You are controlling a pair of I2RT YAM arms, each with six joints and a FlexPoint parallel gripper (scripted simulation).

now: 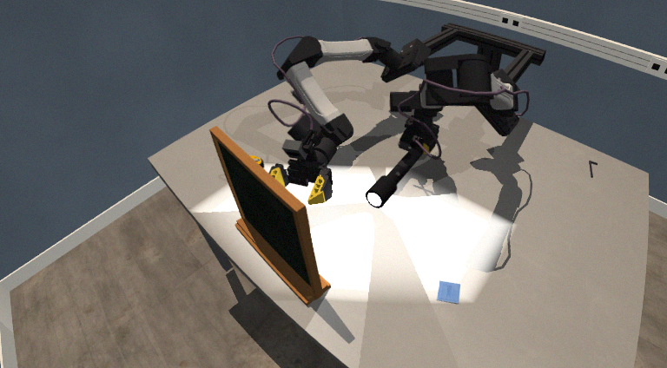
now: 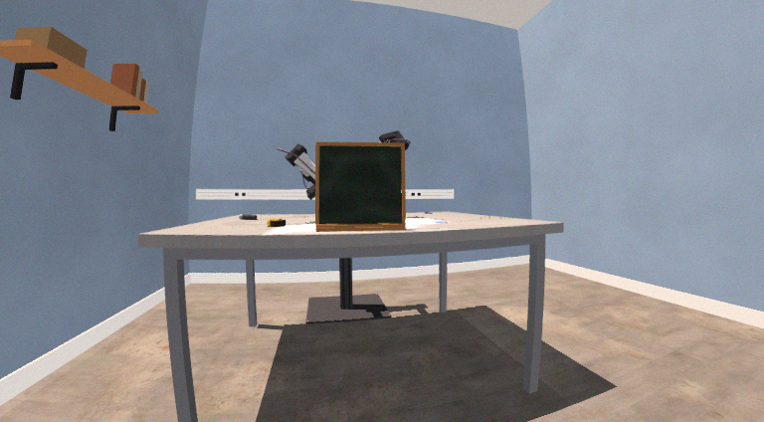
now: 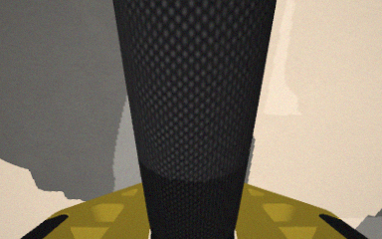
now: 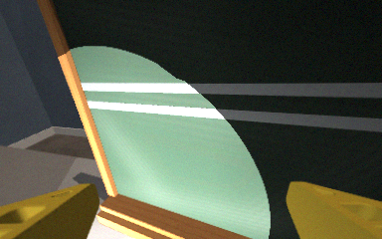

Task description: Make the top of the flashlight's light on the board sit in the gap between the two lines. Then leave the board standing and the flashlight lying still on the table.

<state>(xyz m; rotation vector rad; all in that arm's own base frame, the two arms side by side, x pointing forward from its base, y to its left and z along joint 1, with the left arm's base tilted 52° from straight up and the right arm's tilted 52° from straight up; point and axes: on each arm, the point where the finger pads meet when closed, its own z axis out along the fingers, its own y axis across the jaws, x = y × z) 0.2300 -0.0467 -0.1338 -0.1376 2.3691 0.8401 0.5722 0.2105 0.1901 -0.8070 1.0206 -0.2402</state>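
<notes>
Two black arms (image 1: 321, 123) (image 1: 459, 82); pale grey link shells; thin purplish cables looping outside; yellow, hole-patterned gripper fingers (image 1: 320, 188).
</notes>
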